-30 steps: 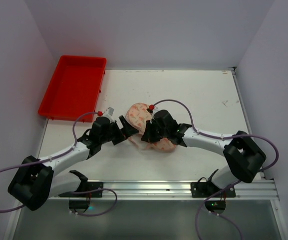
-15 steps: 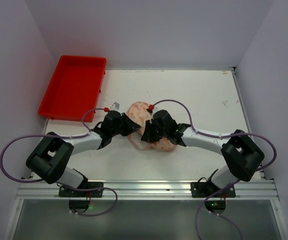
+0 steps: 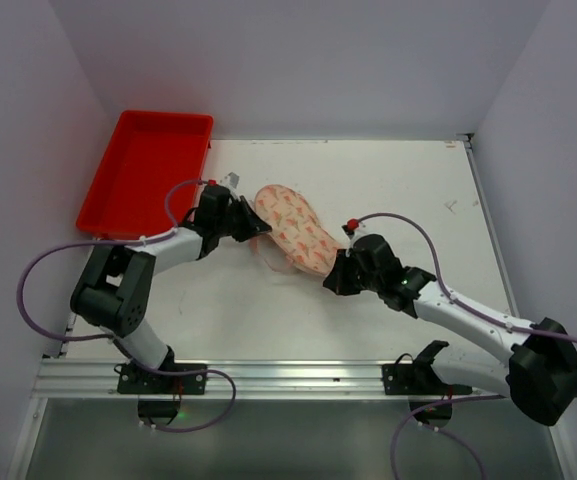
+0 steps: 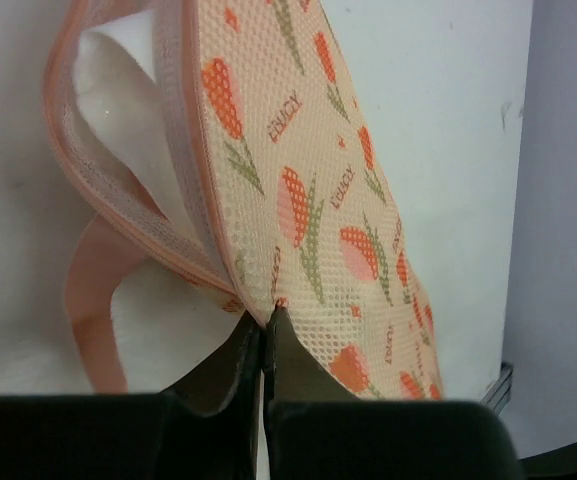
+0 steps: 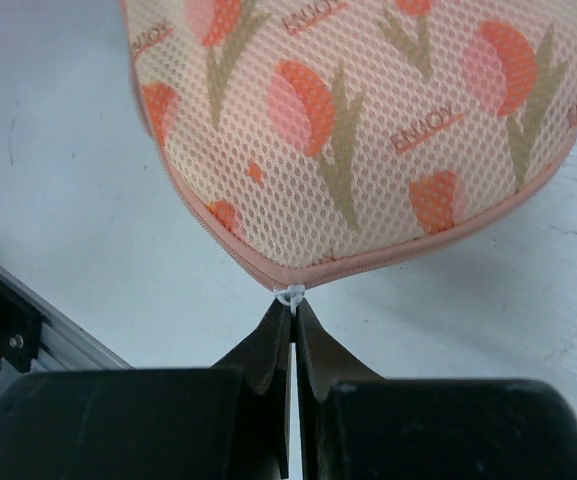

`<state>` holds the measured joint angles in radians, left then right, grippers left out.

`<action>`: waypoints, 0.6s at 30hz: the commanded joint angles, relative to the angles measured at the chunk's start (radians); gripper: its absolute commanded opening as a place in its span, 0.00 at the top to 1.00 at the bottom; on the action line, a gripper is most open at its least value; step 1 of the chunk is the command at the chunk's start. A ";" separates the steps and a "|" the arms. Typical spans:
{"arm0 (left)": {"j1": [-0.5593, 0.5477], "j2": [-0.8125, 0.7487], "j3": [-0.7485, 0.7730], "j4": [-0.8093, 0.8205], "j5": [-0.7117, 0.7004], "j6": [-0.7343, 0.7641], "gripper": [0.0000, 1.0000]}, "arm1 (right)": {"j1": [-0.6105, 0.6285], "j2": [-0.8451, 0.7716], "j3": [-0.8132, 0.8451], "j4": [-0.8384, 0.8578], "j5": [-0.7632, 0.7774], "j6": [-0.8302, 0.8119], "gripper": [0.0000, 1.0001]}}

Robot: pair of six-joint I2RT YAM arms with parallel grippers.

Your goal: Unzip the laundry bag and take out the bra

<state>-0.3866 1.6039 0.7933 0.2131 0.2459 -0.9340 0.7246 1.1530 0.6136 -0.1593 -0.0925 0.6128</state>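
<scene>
Above the surface, the bag now hangs stretched between both arms; half a second ago it was bunched under them. The left gripper pinches the bag's edge. The right gripper, drawn back and rightward, clamps the white zip pull. The seam gapes at the left end (pale lining showing), so I'd say the unzipping is well along.

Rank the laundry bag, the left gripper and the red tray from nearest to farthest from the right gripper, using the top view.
1. Laundry bag: its near end is pinched by the right gripper.
2. Left gripper: at the bag's far left end.
3. Red tray: farthest, at the far left.
</scene>
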 commanded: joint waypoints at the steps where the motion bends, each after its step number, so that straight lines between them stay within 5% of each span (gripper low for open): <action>1: 0.034 0.118 0.155 -0.118 0.142 0.372 1.00 | -0.016 -0.082 -0.040 -0.146 0.002 -0.022 1.00; 5: 0.035 0.195 0.266 -0.185 0.225 0.497 0.99 | -0.005 -0.027 -0.003 -0.070 -0.100 -0.056 1.00; 6: 0.035 0.200 0.274 -0.184 0.236 0.501 0.88 | 0.005 -0.003 0.009 -0.043 -0.137 -0.056 1.00; 7: 0.035 0.203 0.277 -0.176 0.242 0.489 0.61 | 0.019 0.052 0.023 -0.019 -0.145 -0.050 1.00; 9: 0.035 0.188 0.264 -0.156 0.248 0.446 0.35 | 0.064 0.120 0.084 0.038 -0.150 -0.039 1.00; 10: 0.035 0.151 0.250 -0.150 0.242 0.392 0.09 | 0.081 0.155 0.110 0.052 -0.154 -0.029 1.00; 11: 0.035 0.125 0.201 -0.130 0.228 0.356 0.01 | 0.108 0.221 0.161 0.084 -0.154 -0.022 1.00; 18: 0.034 -0.270 -0.116 -0.130 0.026 0.101 0.00 | 0.157 0.405 0.310 0.202 -0.161 0.041 1.00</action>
<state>-0.3557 1.5082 0.7624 0.0669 0.3740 -0.7090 0.8776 1.5406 0.8574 -0.0689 -0.2291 0.6186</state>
